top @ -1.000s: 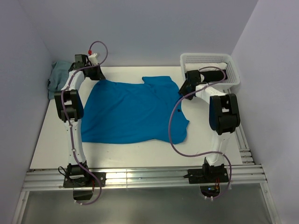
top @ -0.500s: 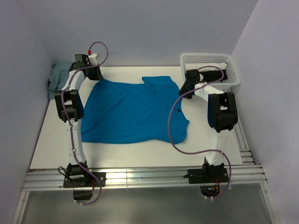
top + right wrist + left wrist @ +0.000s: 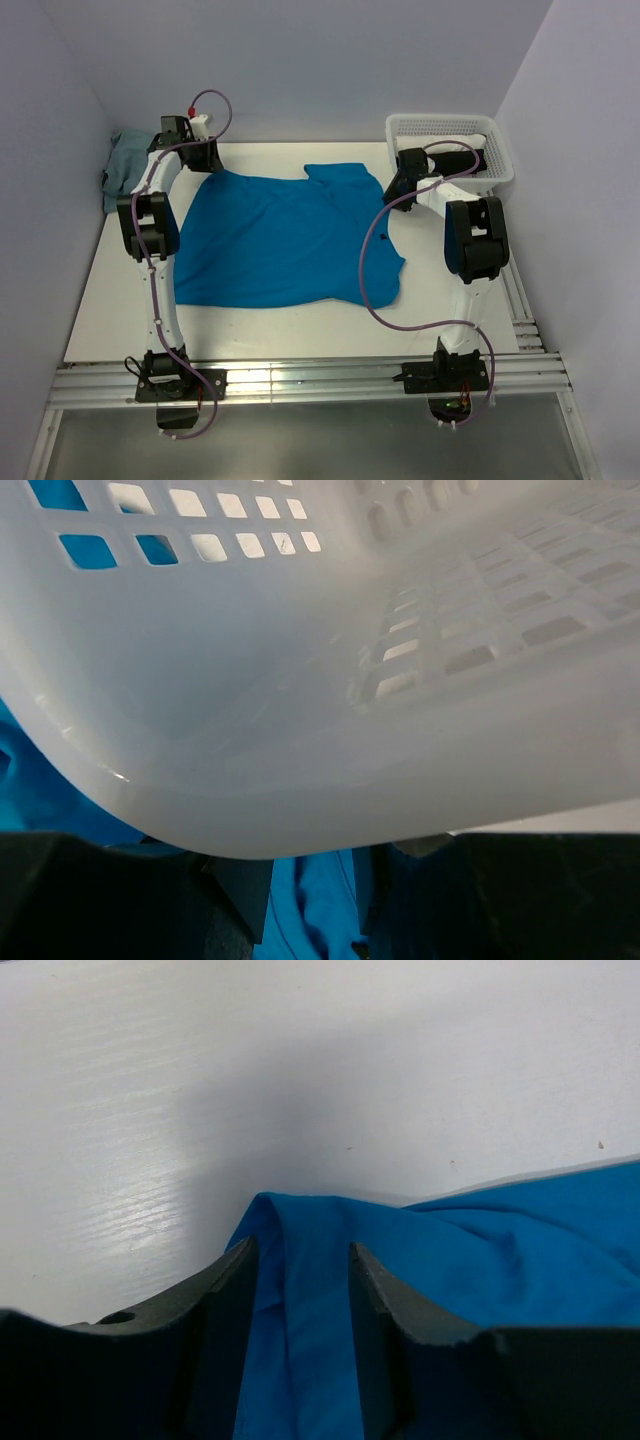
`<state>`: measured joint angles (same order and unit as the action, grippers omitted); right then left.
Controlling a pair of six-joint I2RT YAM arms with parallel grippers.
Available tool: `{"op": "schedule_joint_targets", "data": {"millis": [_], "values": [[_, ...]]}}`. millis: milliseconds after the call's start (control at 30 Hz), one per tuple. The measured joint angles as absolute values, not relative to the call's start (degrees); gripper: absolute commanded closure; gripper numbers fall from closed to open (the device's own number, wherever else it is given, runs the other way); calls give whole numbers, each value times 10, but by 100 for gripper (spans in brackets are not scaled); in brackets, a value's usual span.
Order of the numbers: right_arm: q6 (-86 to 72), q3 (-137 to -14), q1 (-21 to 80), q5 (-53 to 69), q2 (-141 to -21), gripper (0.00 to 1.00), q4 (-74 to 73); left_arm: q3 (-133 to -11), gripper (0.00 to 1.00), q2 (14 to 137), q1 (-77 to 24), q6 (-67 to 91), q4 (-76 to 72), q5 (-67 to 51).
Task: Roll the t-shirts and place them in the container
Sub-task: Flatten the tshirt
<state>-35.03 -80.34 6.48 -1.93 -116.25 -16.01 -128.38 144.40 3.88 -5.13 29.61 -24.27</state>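
While the blue t-shirt (image 3: 285, 240) lies spread flat on the worktop (image 3: 250, 335) | left tool (image 3: 300, 1260) at the shirt's 10 o'clock corner, we see its fingers parted, a cloth fold between them | right tool (image 3: 310, 900) at the shirt's 2 o'clock, close against the white basket (image 3: 300, 710), cloth between its fingers; we cannot tell whether it grips

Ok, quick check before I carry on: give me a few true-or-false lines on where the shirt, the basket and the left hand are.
The t-shirt lies spread out, not rolled. True.
The white basket stands at the table's far left. False: it stands at the far right.
A grey-green cloth lies bunched at the far left corner. True.
The left hand is at the shirt's near hem. False: it is at the shirt's far left corner, with blue cloth between its fingers.
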Motion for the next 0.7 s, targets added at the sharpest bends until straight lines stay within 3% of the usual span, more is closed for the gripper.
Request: {"op": "schedule_joint_targets", "data": {"millis": [333,367,433,500,700], "values": [[-348,-807,65,-20,-1164,60,-167,-1293,65,1463,31,-49,296,-246],[-348,-807,65,-20,-1164,60,-168,-1293,68,1463,30,-49,296,-246],[-348,-810,65,-20,-1166,60,-172,-1293,86,1463,28,-46,296,-246],[-348,-816,65,-19,-1169,65,-177,-1293,100,1463,27,-46,296,-245],[-347,-825,65,-24,-1173,87,-178,-1273,100,1460,26,-49,272,-232]]}}
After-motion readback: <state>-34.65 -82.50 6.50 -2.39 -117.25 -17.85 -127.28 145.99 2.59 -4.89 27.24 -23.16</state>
